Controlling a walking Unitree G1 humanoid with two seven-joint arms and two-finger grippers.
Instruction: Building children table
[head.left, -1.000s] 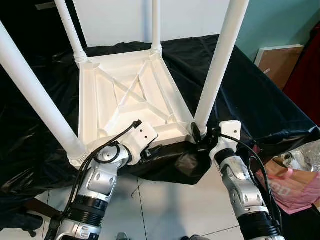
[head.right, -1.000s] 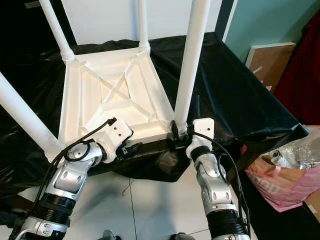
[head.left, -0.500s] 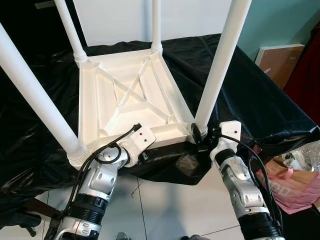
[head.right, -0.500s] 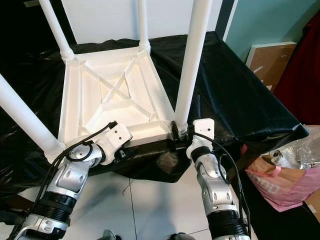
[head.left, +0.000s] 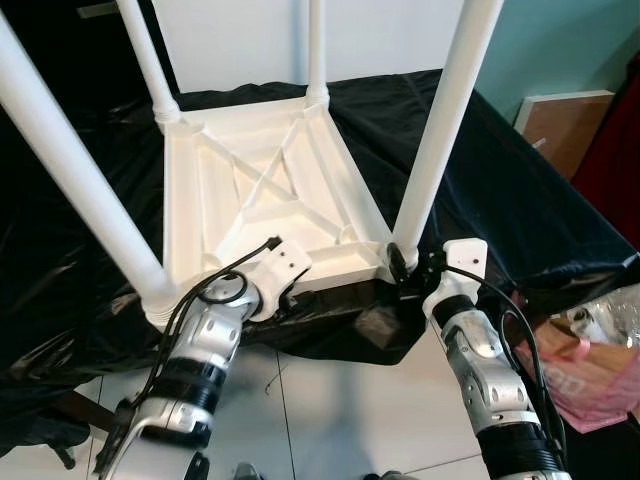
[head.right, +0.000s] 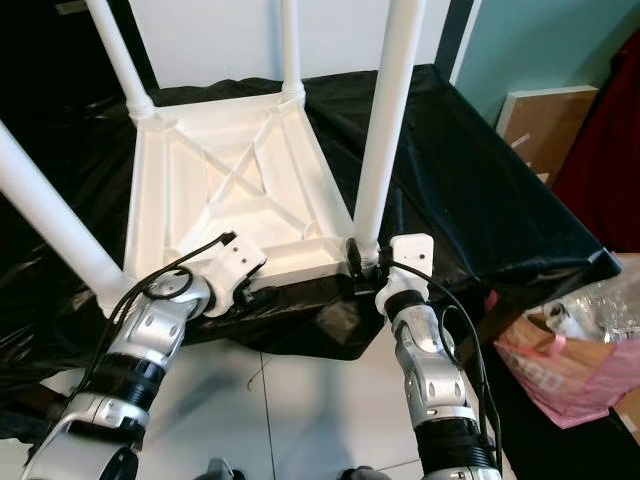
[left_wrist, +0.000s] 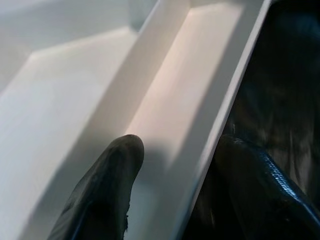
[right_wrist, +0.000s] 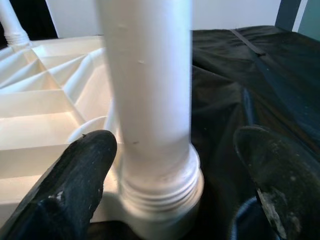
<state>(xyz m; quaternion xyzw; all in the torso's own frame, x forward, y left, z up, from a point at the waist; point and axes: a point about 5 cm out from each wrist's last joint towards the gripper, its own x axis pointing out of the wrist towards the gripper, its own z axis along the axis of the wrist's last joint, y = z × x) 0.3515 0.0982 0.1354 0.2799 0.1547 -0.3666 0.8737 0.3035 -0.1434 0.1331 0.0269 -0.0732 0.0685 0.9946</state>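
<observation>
The white children's table (head.left: 265, 195) lies upside down in the middle of the frame, on a black cloth (head.left: 500, 200). Its four legs stick up. The near right leg (head.left: 440, 130) rises to the top right of the frame.

My right gripper (right_wrist: 170, 165) is at the bottom of that leg, low and right of center. Its two fingers (right_wrist: 75, 185) are spread wide, one on each side of the leg, not pressing on it.

My left gripper (left_wrist: 175, 195) is at the table's near edge, low and left of center. One finger (left_wrist: 107, 195) is inside the rim and the other is outside on the cloth, a little apart from the rim.

A pink bag (head.left: 590, 365) sits on the floor at the lower right.
</observation>
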